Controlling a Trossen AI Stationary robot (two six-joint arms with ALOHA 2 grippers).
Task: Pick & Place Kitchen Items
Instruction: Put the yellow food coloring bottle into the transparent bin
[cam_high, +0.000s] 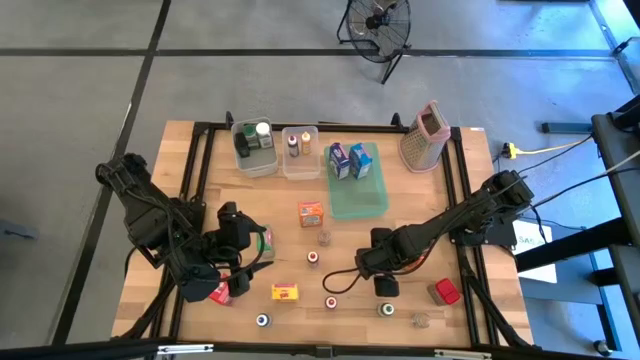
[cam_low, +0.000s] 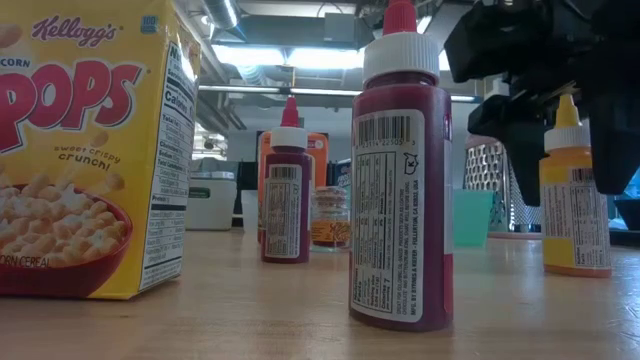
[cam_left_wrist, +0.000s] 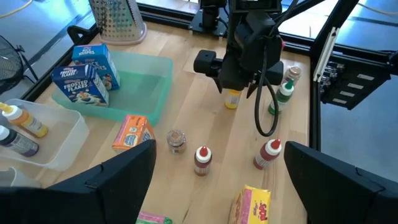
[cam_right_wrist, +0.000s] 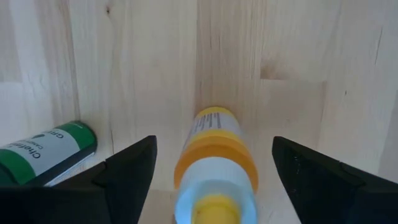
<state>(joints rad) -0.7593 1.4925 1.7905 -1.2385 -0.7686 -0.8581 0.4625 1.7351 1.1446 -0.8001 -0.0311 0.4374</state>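
- Kitchen items are seen scattered upright across the tabletop (cam_high: 200, 150), evidently laid out apart so that each can be reached singly.
- Right gripper (cam_right_wrist: 214, 163) is poised directly above a yellow-capped bottle (cam_right_wrist: 214, 158), fingers spread wide to either side, apparently for a grasp.
- Left gripper (cam_left_wrist: 217, 165) is held open near the tabletop's left front.
- Bottle: orange-yellow body, white label, standing beside a green-capped bottle (cam_right_wrist: 46, 152).

Cereal box (cam_low: 85, 150) is bright yellow with a red bowl on it. Two squeeze bottles (cam_low: 401, 180) are dark red with white collars, another bottle (cam_right_wrist: 214, 165) is yellow-orange, the tray (cam_high: 358, 192) is pale green, the grater (cam_high: 424, 137) pinkish.
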